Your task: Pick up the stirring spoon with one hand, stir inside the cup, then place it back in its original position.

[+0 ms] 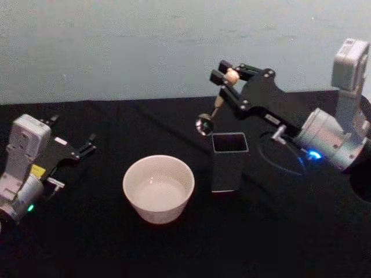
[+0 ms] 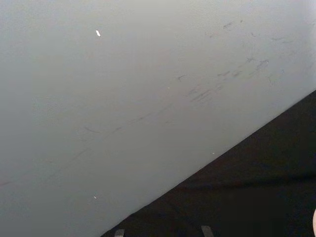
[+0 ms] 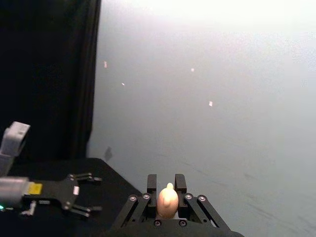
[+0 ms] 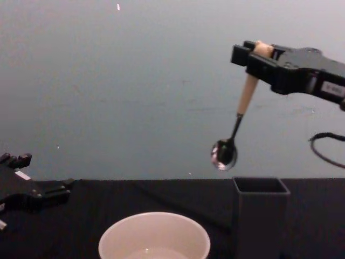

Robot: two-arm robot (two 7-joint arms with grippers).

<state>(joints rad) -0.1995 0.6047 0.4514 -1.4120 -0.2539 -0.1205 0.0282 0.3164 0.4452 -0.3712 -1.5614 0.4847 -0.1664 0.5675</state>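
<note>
My right gripper point(image 1: 229, 75) is shut on the beige knob end of the stirring spoon point(image 4: 245, 102), holding it in the air. The spoon hangs down with its shiny bowl point(image 4: 223, 154) above and just left of the dark grey square holder point(image 1: 229, 161). In the right wrist view the knob point(image 3: 167, 201) sits between the fingers point(image 3: 151, 183). The cream cup point(image 1: 158, 188) stands on the black table, left of the holder and below the spoon. My left gripper point(image 1: 87, 145) rests open at the table's left side, away from the cup.
A black cloth covers the table point(image 1: 278, 231). A pale wall point(image 4: 135, 81) runs behind it. A dark cable point(image 1: 284, 159) loops in the air right of the holder. In the right wrist view the left gripper point(image 3: 81, 193) shows farther off.
</note>
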